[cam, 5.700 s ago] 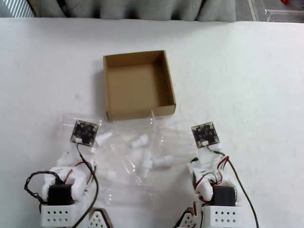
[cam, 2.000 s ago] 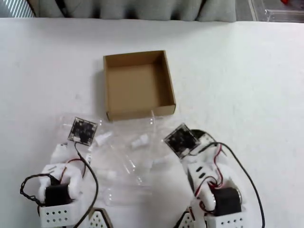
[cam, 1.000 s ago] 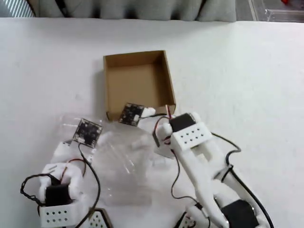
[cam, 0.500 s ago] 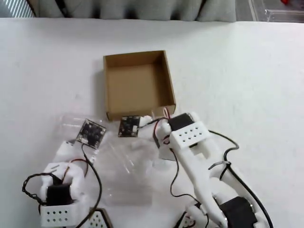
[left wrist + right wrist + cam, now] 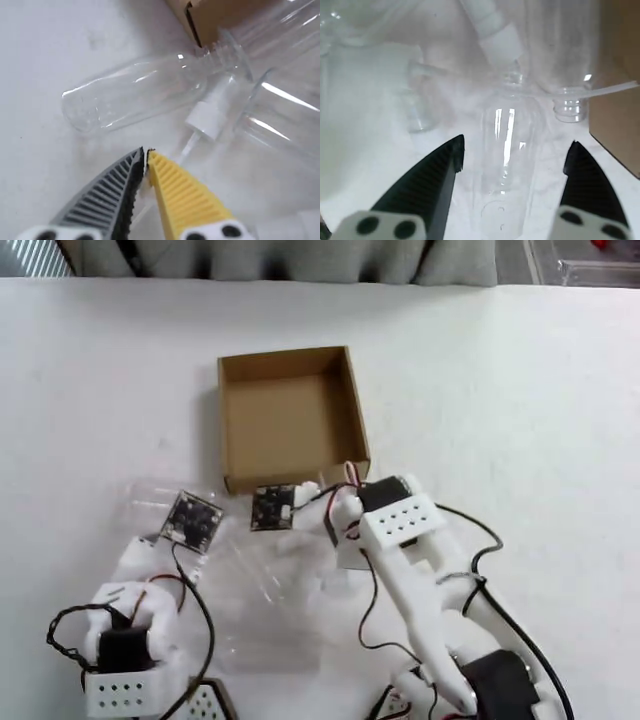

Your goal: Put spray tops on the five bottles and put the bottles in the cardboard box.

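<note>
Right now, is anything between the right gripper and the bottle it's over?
Nothing visible. The right gripper is open, one of its fingers on each side of the clear bottle lying flat. A spray top lies at the bottle's neck end, out of the way.

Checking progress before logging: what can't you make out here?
High view: bottle count; clear bottles blend into the table, and the right arm covers some.
Left wrist view: one bottle cut off by the edge.
Right wrist view: whether the spray top is screwed onto the bottle; glare blurs the neck.
</note>
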You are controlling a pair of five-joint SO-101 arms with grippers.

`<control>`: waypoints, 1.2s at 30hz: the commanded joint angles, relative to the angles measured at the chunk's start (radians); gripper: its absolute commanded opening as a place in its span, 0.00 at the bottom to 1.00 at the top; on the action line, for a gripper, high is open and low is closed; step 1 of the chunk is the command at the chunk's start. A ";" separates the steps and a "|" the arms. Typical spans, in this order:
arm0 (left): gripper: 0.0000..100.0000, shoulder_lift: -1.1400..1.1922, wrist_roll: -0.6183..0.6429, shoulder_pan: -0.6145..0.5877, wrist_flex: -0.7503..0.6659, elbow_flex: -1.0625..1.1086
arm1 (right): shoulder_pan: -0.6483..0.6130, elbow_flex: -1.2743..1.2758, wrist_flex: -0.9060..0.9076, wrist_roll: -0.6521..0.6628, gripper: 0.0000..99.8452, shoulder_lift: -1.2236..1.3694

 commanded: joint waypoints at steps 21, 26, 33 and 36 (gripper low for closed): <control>0.02 -0.005 -0.008 0.016 -0.029 -0.002 | 0.097 -0.025 -0.216 -0.002 0.06 0.168; 0.02 -0.005 -0.008 0.015 -0.029 -0.002 | 0.180 -0.112 -0.183 -0.163 0.02 0.159; 0.02 -0.005 -0.008 0.015 -0.029 -0.002 | 0.389 -0.301 -0.044 -0.457 0.02 0.157; 0.02 -0.005 -0.008 0.015 -0.031 -0.002 | 0.464 -0.324 0.004 -0.591 0.02 0.156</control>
